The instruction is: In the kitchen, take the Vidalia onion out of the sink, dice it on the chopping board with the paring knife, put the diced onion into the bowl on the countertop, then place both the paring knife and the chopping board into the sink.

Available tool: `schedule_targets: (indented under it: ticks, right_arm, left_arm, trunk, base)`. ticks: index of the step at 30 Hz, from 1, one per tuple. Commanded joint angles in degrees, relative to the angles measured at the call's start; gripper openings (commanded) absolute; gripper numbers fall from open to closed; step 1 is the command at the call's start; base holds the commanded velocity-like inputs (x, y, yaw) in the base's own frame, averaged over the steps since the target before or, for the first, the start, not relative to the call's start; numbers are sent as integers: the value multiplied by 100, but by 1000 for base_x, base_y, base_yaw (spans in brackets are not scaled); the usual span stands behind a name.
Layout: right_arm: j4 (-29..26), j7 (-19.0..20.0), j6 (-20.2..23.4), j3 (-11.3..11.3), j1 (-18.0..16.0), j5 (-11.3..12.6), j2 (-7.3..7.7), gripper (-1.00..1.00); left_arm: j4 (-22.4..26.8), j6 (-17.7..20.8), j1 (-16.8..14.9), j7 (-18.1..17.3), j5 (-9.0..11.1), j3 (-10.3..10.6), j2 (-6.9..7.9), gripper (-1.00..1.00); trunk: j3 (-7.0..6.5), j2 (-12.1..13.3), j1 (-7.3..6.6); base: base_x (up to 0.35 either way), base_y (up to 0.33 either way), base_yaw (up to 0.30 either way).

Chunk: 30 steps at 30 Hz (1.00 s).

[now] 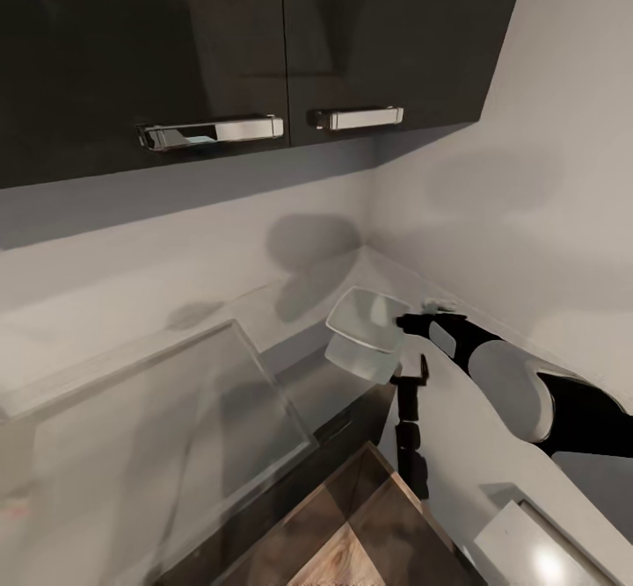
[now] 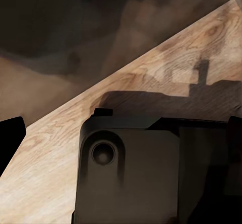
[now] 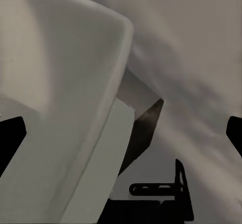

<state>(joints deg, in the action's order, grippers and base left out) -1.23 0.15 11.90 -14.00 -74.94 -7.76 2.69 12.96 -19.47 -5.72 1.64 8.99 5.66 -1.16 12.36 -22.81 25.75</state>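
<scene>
The white squarish bowl (image 1: 362, 321) stands on the grey countertop (image 1: 264, 322) near the inner corner, its reflection just below it. My right gripper (image 1: 415, 322) reaches in from the right and hovers at the bowl's right rim. In the right wrist view the bowl (image 3: 60, 83) looms close on one side, and the right gripper (image 3: 121, 133) is open with nothing between its fingers. The left gripper (image 2: 121, 133) is open over the light wood floor (image 2: 166, 58). The onion, paring knife, chopping board and sink are out of view.
Glossy dark upper cabinets (image 1: 176, 32) with chrome handles hang overhead. A glossy thin-rimmed rectangular panel (image 1: 158, 445) lies in the counter at the left. Wood floor (image 1: 352, 533) shows past the counter's dark front edge. A pale block (image 1: 545, 551) sits bottom right.
</scene>
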Motion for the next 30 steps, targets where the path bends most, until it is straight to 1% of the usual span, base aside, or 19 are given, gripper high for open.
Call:
schedule_targets:
  ticks: [1,5,8,30]
  right_arm:
    - [-9,138,32,-49,-3,-63,1,100]
    - [-9,521,32,-61,-3,-74,22,100]
    - [-9,610,32,-61,-3,-76,39,100]
    - [-9,661,32,-68,-2,-76,56,100]
  left_arm:
    - [-4,-22,-6,19,53,49,2,100]
    - [-4,-22,-2,15,56,49,2,100]
    - [-7,-22,-1,16,57,49,2,100]
    - [-13,-22,-2,17,59,50,2,100]
  trunk:
    - [11,-11,3]
    - [12,-11,3]
    - [12,-11,3]
    - [12,-11,3]
  base:
    - [0,0,0]
    - [0,0,0]
    - [0,0,0]
    - [0,0,0]
